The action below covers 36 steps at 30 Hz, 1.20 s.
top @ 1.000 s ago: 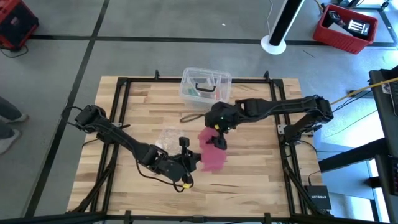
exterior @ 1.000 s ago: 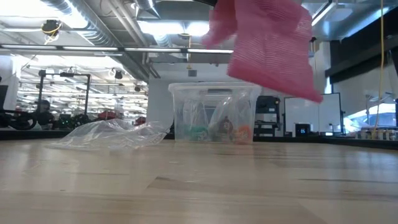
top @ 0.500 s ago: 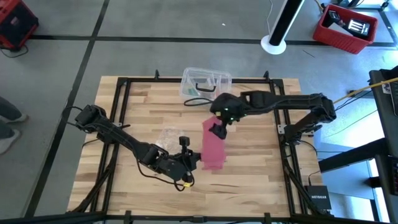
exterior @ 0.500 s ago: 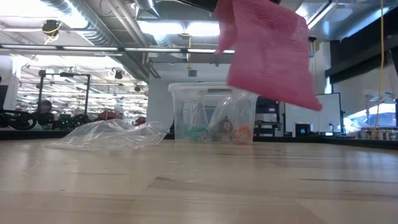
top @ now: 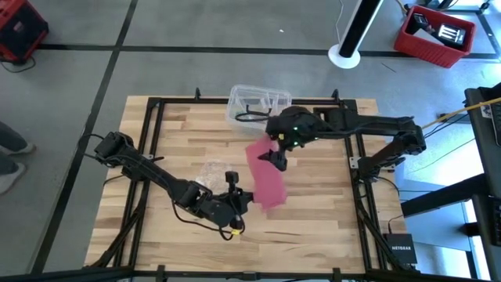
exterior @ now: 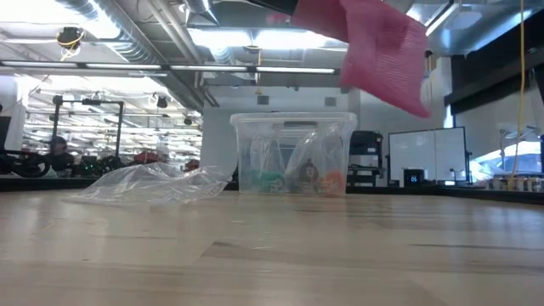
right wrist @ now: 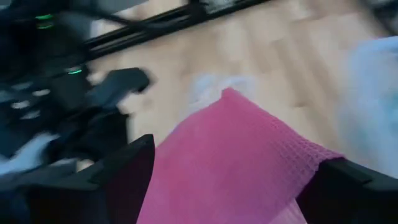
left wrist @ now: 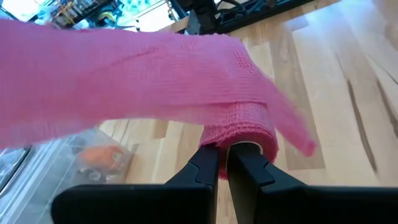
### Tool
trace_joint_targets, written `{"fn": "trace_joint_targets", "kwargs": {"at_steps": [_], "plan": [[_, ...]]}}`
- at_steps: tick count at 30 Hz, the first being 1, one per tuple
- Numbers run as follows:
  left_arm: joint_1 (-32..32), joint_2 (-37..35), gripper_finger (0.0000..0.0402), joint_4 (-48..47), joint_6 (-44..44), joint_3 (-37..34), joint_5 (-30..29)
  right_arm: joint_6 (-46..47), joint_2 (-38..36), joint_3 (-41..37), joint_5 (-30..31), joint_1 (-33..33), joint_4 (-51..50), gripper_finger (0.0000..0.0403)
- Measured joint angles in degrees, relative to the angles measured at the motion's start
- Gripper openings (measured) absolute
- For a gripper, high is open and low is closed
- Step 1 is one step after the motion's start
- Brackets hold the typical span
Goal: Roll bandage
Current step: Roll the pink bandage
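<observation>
- Pinkish-red soft mesh fabric bandage [top: 265, 176]: an unrolled flat strip, stretched between both grippers above the wooden slatted worktop [top: 329, 219]. In the low view the strip [exterior: 374, 47] hangs in the air, clear of the wood.
- Left gripper [left wrist: 222, 163]: fingers pressed together, clamping the rolled end of the bandage [left wrist: 239, 127]. In the high view it sits at the near end of the strip [top: 239, 202], on the side away from the clear box.
- Right gripper [top: 275, 159]: fingers spread wide, with the far part of the strip lying between them; the wrist view shows pink fabric [right wrist: 236, 168] filling the gap between the two dark fingers [right wrist: 127, 174]. They do not pinch it.
- Clear plastic lidded box [top: 254, 104]: at the far edge of the worktop, just beyond the right gripper; small coloured items inside [exterior: 293, 157].
- Crumpled clear plastic wrapper [top: 210, 172]: on the worktop, left of the strip and near the left gripper.
</observation>
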Motion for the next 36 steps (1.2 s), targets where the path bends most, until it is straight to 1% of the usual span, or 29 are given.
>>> {"fn": "trace_joint_targets", "kwargs": {"at_steps": [2,3,4,7,8,10,12,15,17,19,20,21,22,23,25,28,29,32,36], "plan": [[0.0,0.0,0.0013,0.0,0.5,0.0,0.0,0.0,1.0,0.0,-5.6,0.0,0.0,0.0337],[0.0,0.0,0.0013,0.0,0.5,0.0,0.1,0.0,1.2,0.2,-7.0,0.0,-1.0,0.0337],[0.0,0.0,0.0013,-0.1,0.5,0.0,0.1,0.0,1.2,0.5,-7.2,0.1,-2.6,0.0337],[0.0,0.0,0.0013,0.0,0.7,0.0,1.0,0.0,0.9,2.1,-5.1,0.1,-8.3,0.0337],[0.0,0.0,0.0013,0.0,1.2,0.0,2.9,0.0,0.9,2.3,-5.1,0.0,-9.0,0.0337],[0.2,0.0,0.0013,0.0,1.8,0.0,8.1,-0.1,0.9,2.6,-8.7,-0.1,-7.9,0.0337],[0.7,0.2,0.0013,0.0,0.7,0.0,11.8,0.0,0.9,3.1,-11.4,0.0,-8.2,0.0337],[1.2,0.7,0.0013,0.7,-1.5,-0.5,14.1,0.0,0.7,4.1,-10.3,0.2,-11.8,0.0337],[1.7,0.8,0.0013,3.7,-2.2,-2.1,14.9,0.0,0.5,4.9,-5.6,0.1,-13.6,0.0337],[2.1,0.8,0.0013,6.5,-3.3,-3.8,15.0,0.0,0.5,5.0,2.6,0.0,-15.4,0.0337],[2.4,0.8,0.0013,7.9,-3.4,-4.6,14.9,0.0,0.7,4.7,5.6,0.0,-15.8,0.0337],[2.6,0.8,0.0013,10.1,-3.5,-5.5,15.0,0.0,1.1,4.3,6.4,0.0,-15.5,0.0337],[2.7,0.8,0.0013,12.0,-3.4,-6.3,14.9,-0.2,1.4,3.9,5.1,0.0,-15.2,0.0337],[2.8,0.8,0.0013,13.8,-3.5,-7.1,14.7,-0.9,1.8,3.2,2.2,0.4,-15.0,0.0337],[3.1,0.8,0.0013,17.8,-3.5,-8.9,13.9,-2.3,2.3,2.0,-1.9,1.5,-12.0,0.0337],[3.1,0.9,0.0013,20.2,-3.4,-9.7,12.4,-3.0,3.1,1.6,-3.0,3.1,-10.1,0.0337],[3.1,0.9,0.0013,20.1,-3.5,-9.7,11.6,-3.0,3.3,1.6,-3.0,3.3,-11.3,0.0337],[3.1,0.9,0.0013,19.8,-3.7,-9.7,10.0,-4.0,3.5,1.8,-4.4,3.4,-19.4,0.0337],[3.1,0.9,0.0013,19.7,-3.9,-9.7,9.6,-5.1,2.5,5.2,-5.0,3.5,-30.3,0.0337]]}}
